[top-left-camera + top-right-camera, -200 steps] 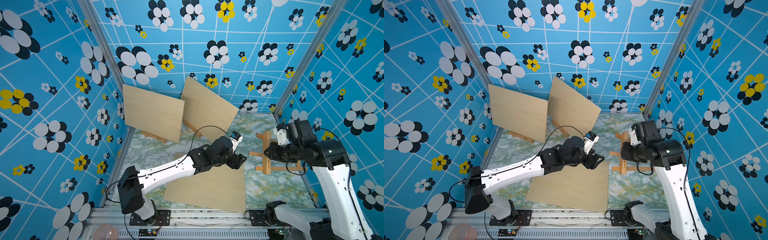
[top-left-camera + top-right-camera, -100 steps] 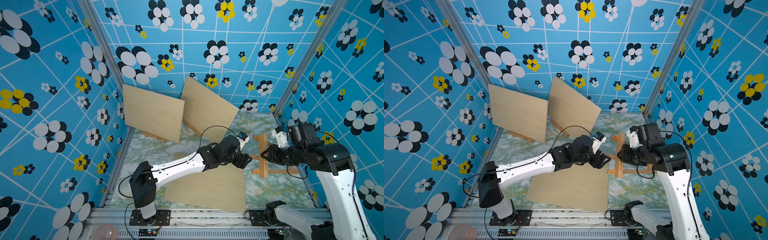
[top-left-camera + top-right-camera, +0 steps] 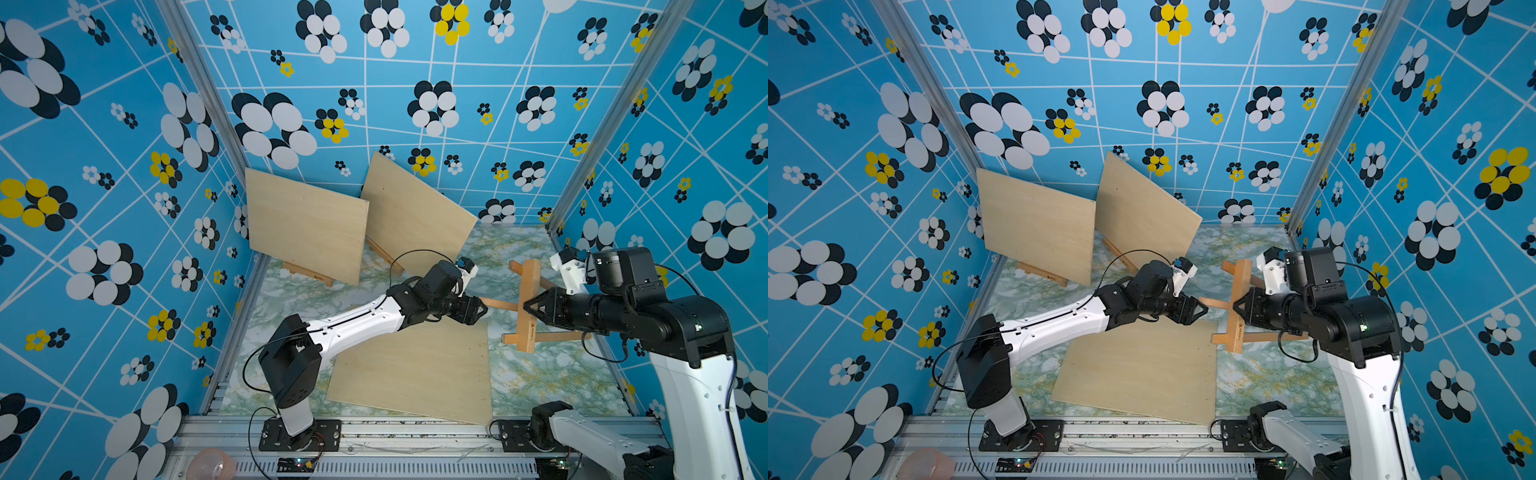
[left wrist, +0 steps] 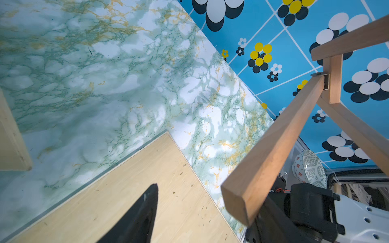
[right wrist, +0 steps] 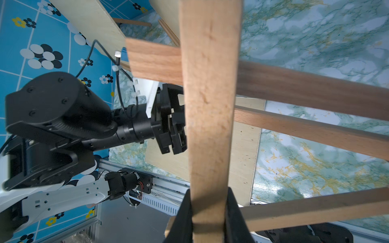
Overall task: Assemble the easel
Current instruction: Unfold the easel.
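Observation:
A wooden easel frame (image 3: 530, 282) (image 3: 1241, 278) hangs above the marble tabletop at the right. My right gripper (image 3: 527, 308) (image 3: 1235, 305) (image 5: 209, 214) is shut on its wide crossbar (image 5: 208, 94). A thin leg (image 3: 498, 304) (image 4: 273, 151) of the frame sticks out leftward. The leg's free end sits at the mouth of my left gripper (image 3: 482, 309) (image 3: 1202, 309) (image 5: 174, 122), which stands open. One of its fingers (image 4: 145, 210) shows over a flat plywood board (image 3: 415, 374) (image 3: 1142, 370) lying on the table; the leg hides the other.
Two plywood boards (image 3: 307, 232) (image 3: 415, 212) stand propped on small easels against the back wall. The patterned blue walls close in on three sides. A metal rail (image 3: 415, 428) with both arm bases runs along the front edge.
My left arm has come down a little, its open jaws now at the end of the easel's leg. The right gripper kept its hold and shifted the frame slightly.

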